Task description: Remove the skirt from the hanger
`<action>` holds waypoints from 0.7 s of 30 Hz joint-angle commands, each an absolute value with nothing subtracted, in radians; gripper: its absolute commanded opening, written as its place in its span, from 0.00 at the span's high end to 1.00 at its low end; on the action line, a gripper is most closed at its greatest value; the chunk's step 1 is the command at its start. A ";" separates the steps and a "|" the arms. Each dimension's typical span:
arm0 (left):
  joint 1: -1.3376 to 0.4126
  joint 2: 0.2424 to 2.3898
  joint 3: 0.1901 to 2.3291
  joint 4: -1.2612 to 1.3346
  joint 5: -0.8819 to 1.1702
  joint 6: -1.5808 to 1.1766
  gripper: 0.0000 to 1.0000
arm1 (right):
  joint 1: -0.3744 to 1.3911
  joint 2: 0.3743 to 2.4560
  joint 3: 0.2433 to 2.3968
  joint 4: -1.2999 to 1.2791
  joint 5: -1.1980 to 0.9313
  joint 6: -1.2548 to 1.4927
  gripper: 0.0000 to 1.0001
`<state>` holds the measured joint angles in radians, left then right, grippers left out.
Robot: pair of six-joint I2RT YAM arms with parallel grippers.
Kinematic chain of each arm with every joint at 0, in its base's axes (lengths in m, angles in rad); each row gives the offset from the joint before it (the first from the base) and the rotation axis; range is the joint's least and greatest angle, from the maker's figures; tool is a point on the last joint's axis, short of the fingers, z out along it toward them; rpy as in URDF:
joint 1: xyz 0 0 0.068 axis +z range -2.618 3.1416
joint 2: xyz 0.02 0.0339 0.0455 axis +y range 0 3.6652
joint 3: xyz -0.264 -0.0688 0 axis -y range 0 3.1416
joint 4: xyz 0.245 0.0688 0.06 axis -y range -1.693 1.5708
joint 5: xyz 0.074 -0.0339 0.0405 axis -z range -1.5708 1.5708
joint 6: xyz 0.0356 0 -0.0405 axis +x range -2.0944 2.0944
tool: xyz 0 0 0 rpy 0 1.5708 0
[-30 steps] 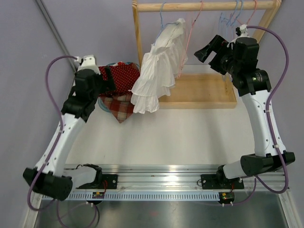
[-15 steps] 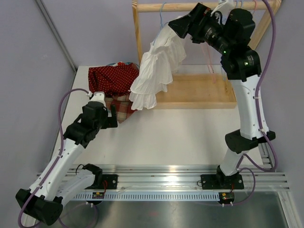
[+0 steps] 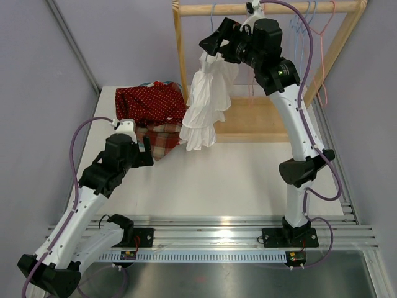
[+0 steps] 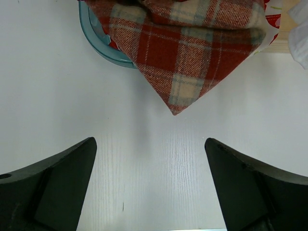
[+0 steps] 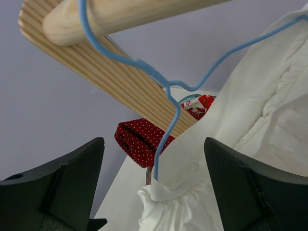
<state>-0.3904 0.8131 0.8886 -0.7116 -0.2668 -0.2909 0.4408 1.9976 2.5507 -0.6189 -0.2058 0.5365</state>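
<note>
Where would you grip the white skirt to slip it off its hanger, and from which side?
I'd grip the white skirt at its waistband, where the blue hanger wire enters it: only that band bears on the hanger; the ruffles below hang loose. Come from the right, where the open right gripper faces it.

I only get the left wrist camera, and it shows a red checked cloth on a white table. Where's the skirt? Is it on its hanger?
Observer: Yes. The white ruffled skirt hangs on a thin blue wire hanger, which is hooked over the round wooden rail.
Operator: Is the other arm near it?
Observer: The right gripper is up at the skirt's top. It is open, with the hanger's neck between its fingers, and it grips nothing.
Operator: Is anything else on the rail?
Observer: A few empty wire hangers, blue and pink, hang further to the right.
</note>
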 commanded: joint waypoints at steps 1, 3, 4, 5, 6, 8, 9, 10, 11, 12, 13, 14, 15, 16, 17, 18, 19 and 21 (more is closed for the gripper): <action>-0.394 0.813 0.890 -0.660 -0.229 -0.276 0.01 | 0.474 2.017 2.594 -0.509 -0.158 0.545 0.09; -0.394 0.813 0.890 -0.655 -0.219 -0.275 0.01 | 0.486 2.040 2.600 -0.500 -0.138 0.548 0.13; -0.394 0.811 0.890 -0.655 -0.216 -0.275 0.01 | 0.489 2.045 2.600 -0.489 -0.130 0.549 0.17; -0.394 0.811 0.888 -0.653 -0.213 -0.273 0.01 | 0.494 2.048 2.600 -0.483 -0.118 0.549 0.19; -0.394 0.813 0.890 -0.652 -0.209 -0.273 0.01 | 0.497 2.057 2.602 -0.482 -0.115 0.555 0.19; -0.396 0.811 0.890 -0.650 -0.206 -0.272 0.01 | 0.499 2.065 2.600 -0.473 -0.107 0.560 0.21; -0.396 0.811 0.888 -0.650 -0.206 -0.272 0.01 | 0.500 2.069 2.602 -0.472 -0.104 0.564 0.23; -0.396 0.810 0.888 -0.650 -0.204 -0.272 0.01 | 0.502 2.071 2.599 -0.469 -0.100 0.563 0.28; -0.396 0.808 0.890 -0.649 -0.199 -0.272 0.01 | 0.503 2.072 2.597 -0.468 -0.094 0.566 0.39; -0.397 0.808 0.888 -0.649 -0.199 -0.270 0.01 | 0.503 2.071 2.596 -0.466 -0.089 0.566 0.49; -0.397 0.808 0.888 -0.650 -0.198 -0.270 0.01 | 0.505 2.072 2.594 -0.469 -0.084 0.566 0.62; -0.396 0.810 0.888 -0.647 -0.198 -0.270 0.01 | 0.505 2.071 2.594 -0.469 -0.078 0.568 0.74; -0.397 0.808 0.888 -0.649 -0.196 -0.270 0.01 | 0.505 2.069 2.595 -0.472 -0.074 0.568 0.91; -0.399 0.811 0.888 -0.649 -0.198 -0.270 0.01 | 0.505 2.068 2.595 -0.472 -0.072 0.569 0.95; -0.403 0.811 0.887 -0.649 -0.199 -0.268 0.01 | 0.506 2.063 2.597 -0.476 -0.069 0.568 1.00; -0.405 0.811 0.888 -0.650 -0.209 -0.268 0.01 | 0.505 2.060 2.599 -0.476 -0.071 0.566 1.00; -0.408 0.811 0.888 -0.652 -0.212 -0.270 0.01 | 0.505 2.059 2.609 -0.483 -0.072 0.565 1.00; -0.410 0.808 0.890 -0.647 -0.213 -0.268 0.01 | 0.505 2.057 2.634 -0.498 -0.086 0.555 1.00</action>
